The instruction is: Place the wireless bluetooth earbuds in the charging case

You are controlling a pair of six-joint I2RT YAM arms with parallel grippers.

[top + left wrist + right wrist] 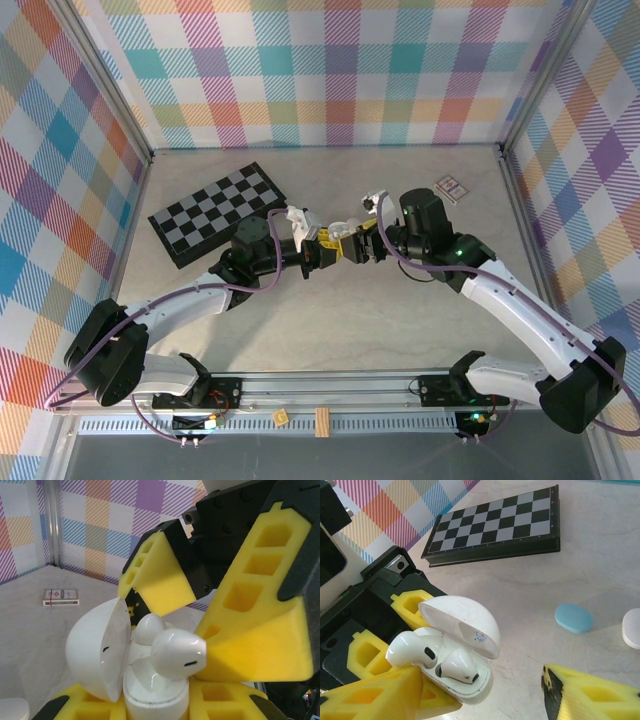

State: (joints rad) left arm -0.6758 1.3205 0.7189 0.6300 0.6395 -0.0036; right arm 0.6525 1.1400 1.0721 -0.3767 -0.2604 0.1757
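Observation:
My left gripper (318, 252) is shut on the white charging case (155, 695), which it holds above the table with its lid (97, 650) hinged open. One white earbud (457, 667) sits in its socket. The other earbud (415, 652) lies tilted across the case's rim, partly in its socket, with its outer end against one yellow finger (380, 695) of my right gripper (487, 700). The right gripper's jaws stand wide apart, open, with the case between them; its other finger (590, 695) is well clear. In the left wrist view the tilted earbud (177, 655) touches that yellow finger (255, 630).
A folded chessboard (215, 215) lies at the back left of the table and a small card deck (452, 187) at the back right. A pale blue pebble-shaped case (574, 618) and a white one (632, 628) lie on the table beyond the grippers.

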